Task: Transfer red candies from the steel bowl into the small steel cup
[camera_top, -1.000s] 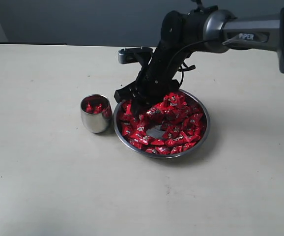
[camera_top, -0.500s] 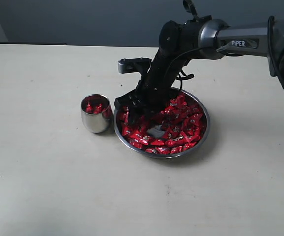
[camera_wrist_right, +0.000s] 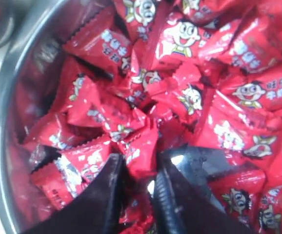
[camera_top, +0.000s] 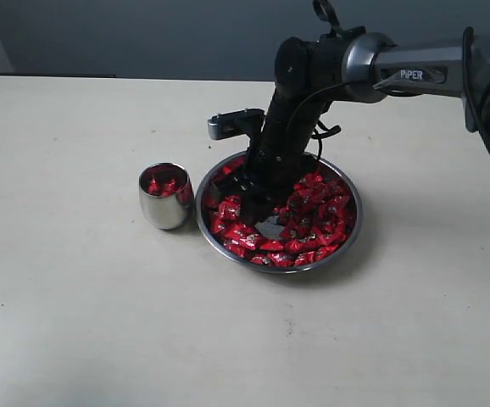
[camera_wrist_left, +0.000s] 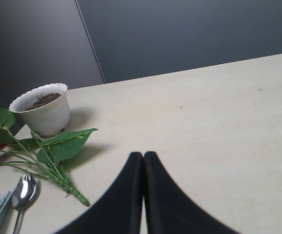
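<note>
Here the right hand [camera_wrist_right: 141, 163] is down among the red candies [camera_top: 317, 227] in the steel bowl [camera_top: 357, 222], drawn narrow and pinching one red candy [camera_wrist_right: 140, 151]. The small steel cup [camera_top: 165, 214] stands just beside the bowl on the tabletop [camera_top: 75, 322], with a few candies inside. The left hand [camera_wrist_left: 143, 155] is pressed closed on nothing, above the tabletop.

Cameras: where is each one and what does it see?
Exterior view: off the arms, looking down at the steel bowl, small steel cup and right arm.
Left wrist view: on the left arm, past the shut left gripper toward a plant pot.
Right wrist view: on the right arm, into the bowl; right gripper pinches a red candy.
Exterior and right wrist share the bowl.
</note>
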`<action>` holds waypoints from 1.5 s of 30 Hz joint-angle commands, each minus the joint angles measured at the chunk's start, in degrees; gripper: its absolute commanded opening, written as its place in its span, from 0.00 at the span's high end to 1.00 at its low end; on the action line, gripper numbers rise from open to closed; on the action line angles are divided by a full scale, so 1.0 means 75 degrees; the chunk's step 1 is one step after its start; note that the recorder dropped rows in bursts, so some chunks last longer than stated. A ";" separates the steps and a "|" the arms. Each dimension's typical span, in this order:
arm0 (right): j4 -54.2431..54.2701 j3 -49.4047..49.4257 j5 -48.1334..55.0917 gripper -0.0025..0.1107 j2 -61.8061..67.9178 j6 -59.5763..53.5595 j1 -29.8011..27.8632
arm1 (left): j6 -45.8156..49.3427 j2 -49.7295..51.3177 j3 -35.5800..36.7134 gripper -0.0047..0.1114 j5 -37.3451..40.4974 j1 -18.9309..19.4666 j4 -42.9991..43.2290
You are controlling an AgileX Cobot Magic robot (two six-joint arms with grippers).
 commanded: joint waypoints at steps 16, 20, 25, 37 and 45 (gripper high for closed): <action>0.0385 -0.0293 0.0142 0.98 -0.1182 -0.0625 -0.0017 | -0.0028 -0.0030 0.0011 0.96 -0.0103 -0.0022 0.0034; 0.1868 -0.0771 0.0093 0.98 -0.0931 -0.1098 0.0019 | -0.0028 -0.0030 0.0011 0.96 -0.0103 -0.0022 0.0034; 0.2503 -0.1518 0.0114 0.98 -0.0339 -0.1186 0.0250 | -0.0028 -0.0030 0.0011 0.96 -0.0103 -0.0022 0.0034; 0.1909 -0.2061 0.0183 0.60 0.0171 -0.1062 0.0379 | -0.0028 -0.0030 0.0011 0.96 -0.0103 -0.0022 0.0034; 0.1423 -0.2061 0.0402 0.61 -0.0429 -0.0956 -0.0051 | -0.0028 -0.0030 0.0011 0.96 -0.0103 -0.0022 0.0034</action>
